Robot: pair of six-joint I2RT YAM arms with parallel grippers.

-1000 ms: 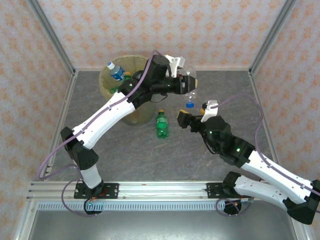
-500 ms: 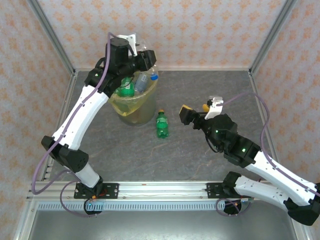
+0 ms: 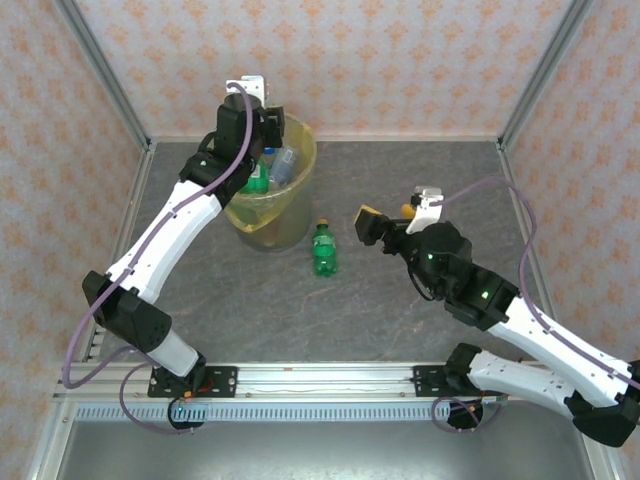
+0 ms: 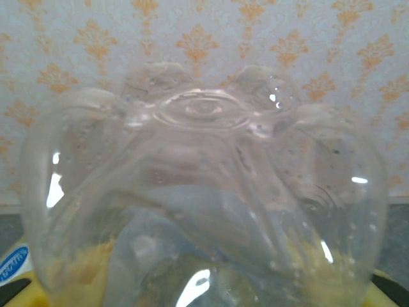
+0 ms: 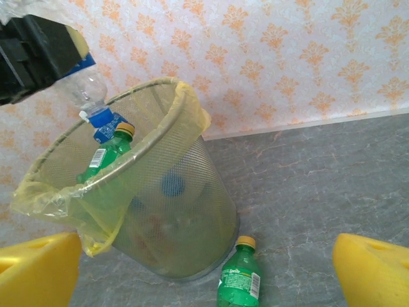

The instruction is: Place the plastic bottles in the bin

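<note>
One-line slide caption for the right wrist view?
Left gripper holds a clear bottle cap-down over the bin; a green bottle sits beside it.

We see the left gripper swing from right of the bin to above its mouth, carrying the clear bottle. That bottle was out over the surface near the right gripper. It now hangs cap-down inside the bin's rim. The right gripper shifts slightly toward the back wall.
</note>
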